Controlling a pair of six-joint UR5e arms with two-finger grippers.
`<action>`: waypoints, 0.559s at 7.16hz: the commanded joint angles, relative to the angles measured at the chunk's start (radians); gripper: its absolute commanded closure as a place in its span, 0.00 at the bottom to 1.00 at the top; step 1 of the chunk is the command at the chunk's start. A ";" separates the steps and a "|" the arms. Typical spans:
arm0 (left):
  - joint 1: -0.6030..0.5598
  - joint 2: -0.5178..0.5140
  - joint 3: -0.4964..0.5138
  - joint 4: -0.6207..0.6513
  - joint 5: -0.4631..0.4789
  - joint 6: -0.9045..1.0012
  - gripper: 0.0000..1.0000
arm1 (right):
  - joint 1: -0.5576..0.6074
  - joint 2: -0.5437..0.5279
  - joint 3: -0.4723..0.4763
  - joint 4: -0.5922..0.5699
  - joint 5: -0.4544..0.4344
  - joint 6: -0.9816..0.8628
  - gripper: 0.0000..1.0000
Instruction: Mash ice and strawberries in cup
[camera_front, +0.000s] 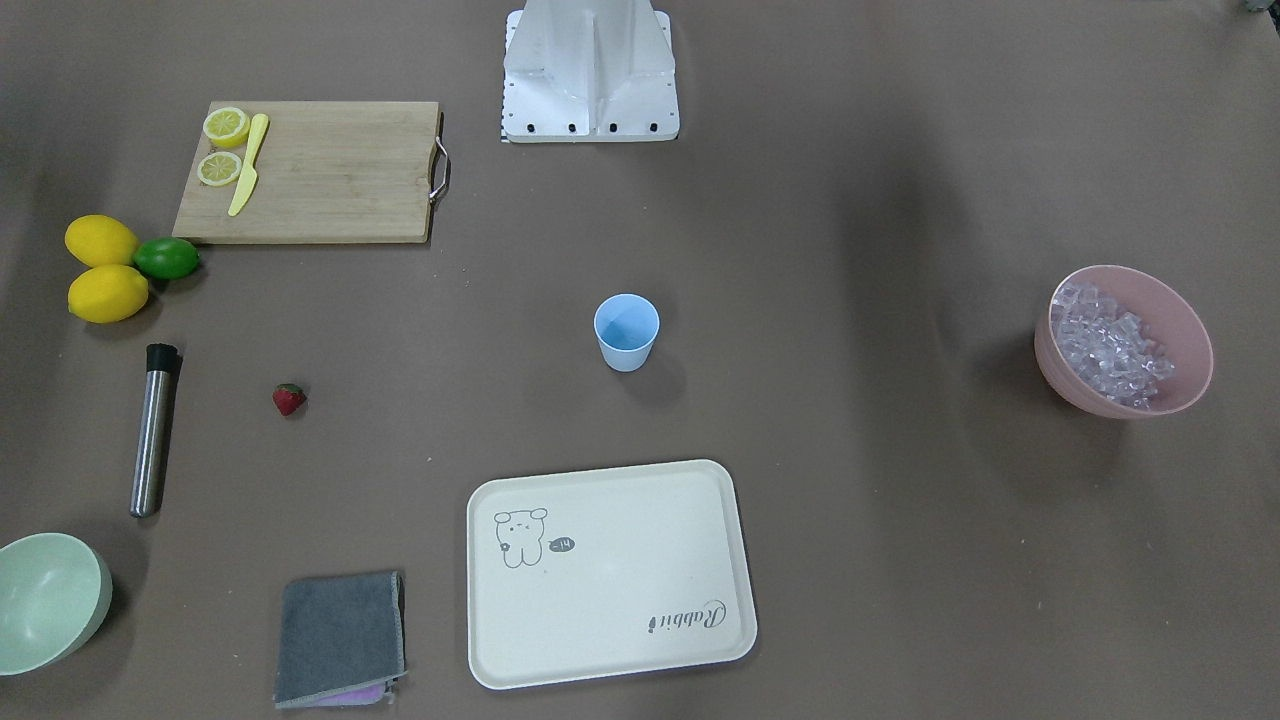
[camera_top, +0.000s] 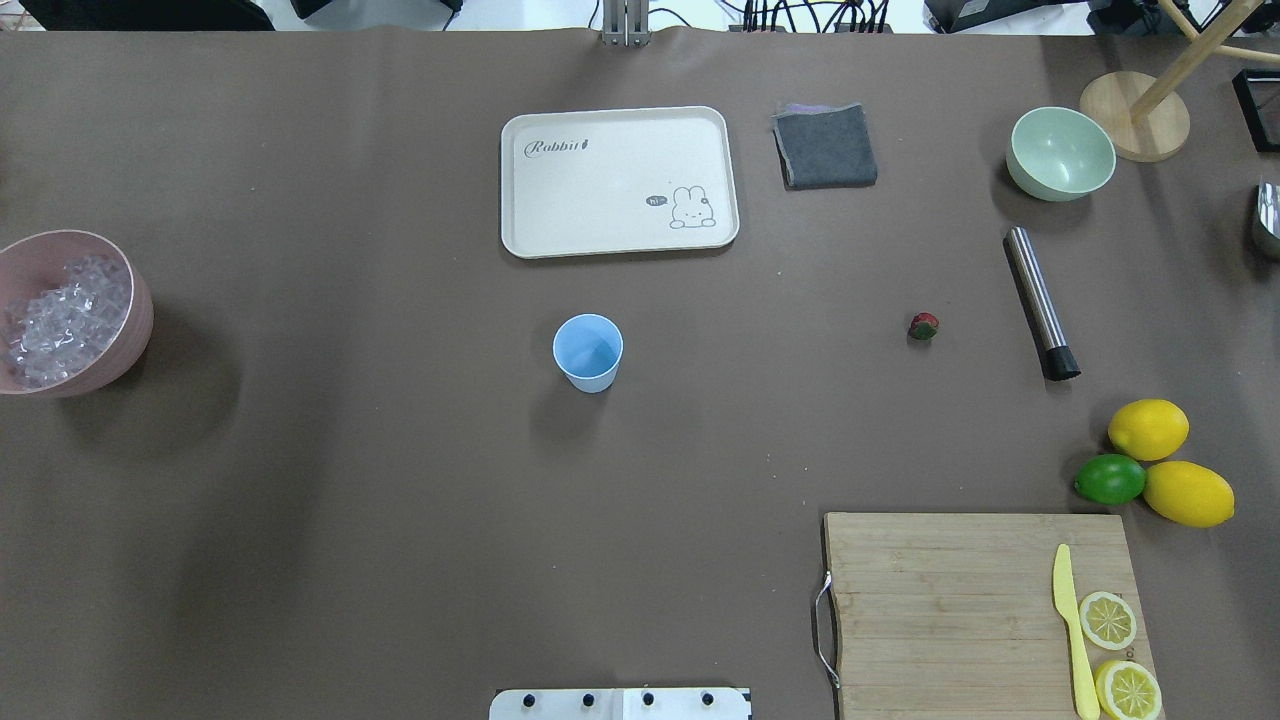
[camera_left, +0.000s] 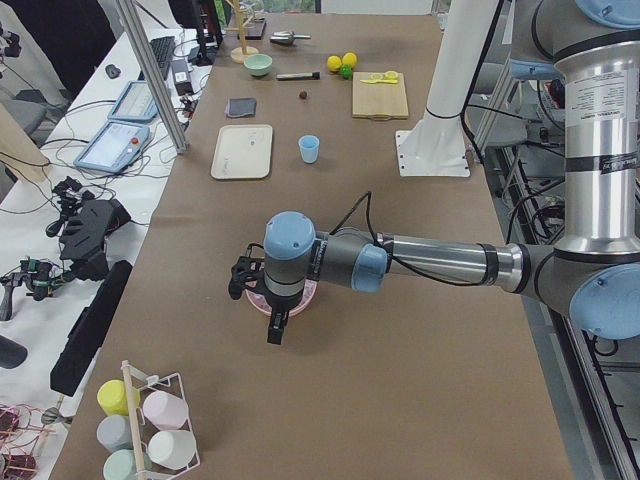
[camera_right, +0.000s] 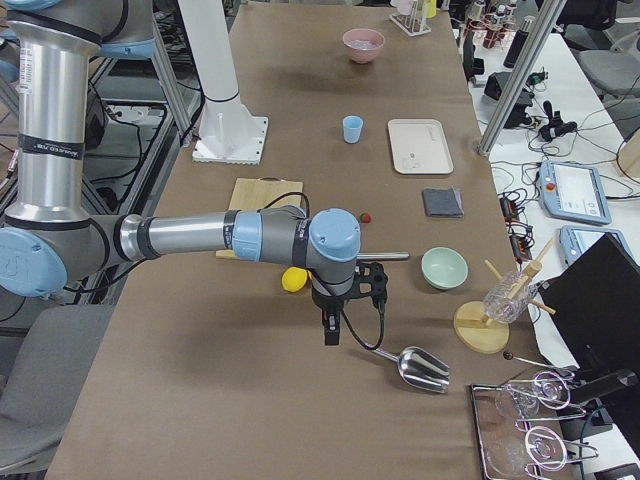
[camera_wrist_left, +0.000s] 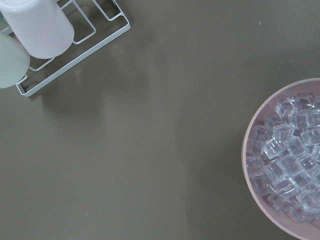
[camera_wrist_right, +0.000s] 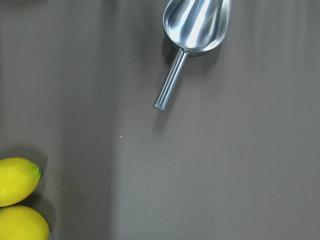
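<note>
**Stretched out level, pointing down**

The left arm (camera_left: 430, 262) reaches out horizontally, wrist bent so the left gripper (camera_left: 276, 328) hangs straight down. The right arm (camera_right: 190, 236) extends the same way, and the right gripper (camera_right: 332, 328) also points downward. Whether either gripper's jaws are open or closed cannot be told from the side.

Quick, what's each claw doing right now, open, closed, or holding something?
Left claw: cannot be told from this side view.
Right claw: cannot be told either.

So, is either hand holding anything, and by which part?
Nothing shows in either. The left hand hangs near the bowl of ice, the right hand near the scoop.
</note>
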 joint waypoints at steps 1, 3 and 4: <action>-0.009 0.022 0.011 -0.093 -0.028 -0.004 0.02 | 0.000 0.002 0.003 -0.001 0.001 0.001 0.00; -0.005 -0.002 0.059 -0.094 -0.031 -0.006 0.02 | 0.000 0.003 0.010 -0.001 0.001 0.001 0.00; -0.005 -0.002 0.051 -0.098 -0.031 -0.003 0.02 | 0.000 0.003 0.009 -0.001 0.001 0.001 0.00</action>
